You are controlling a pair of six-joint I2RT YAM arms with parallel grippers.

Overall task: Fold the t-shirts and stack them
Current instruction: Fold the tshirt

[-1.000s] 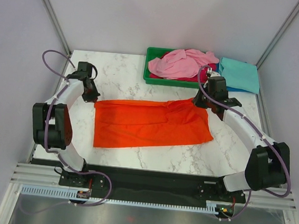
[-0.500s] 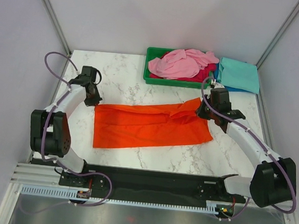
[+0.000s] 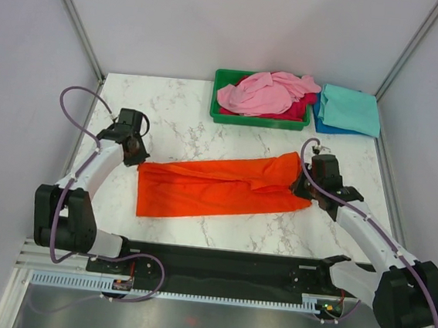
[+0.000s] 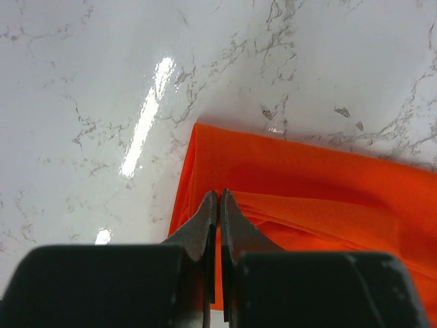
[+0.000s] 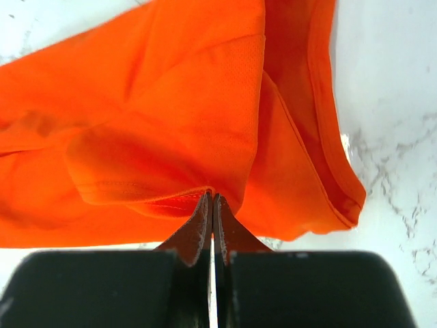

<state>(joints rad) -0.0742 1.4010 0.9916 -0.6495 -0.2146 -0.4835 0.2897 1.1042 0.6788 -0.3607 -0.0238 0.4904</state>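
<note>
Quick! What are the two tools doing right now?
Left tool: closed, pinching the orange t-shirt.
Right tool: closed, pinching the same orange t-shirt.

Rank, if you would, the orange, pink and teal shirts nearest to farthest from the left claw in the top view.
1. Orange shirt, pinched in the left claw.
2. Pink shirt, far middle.
3. Teal shirt, far right corner.
</note>
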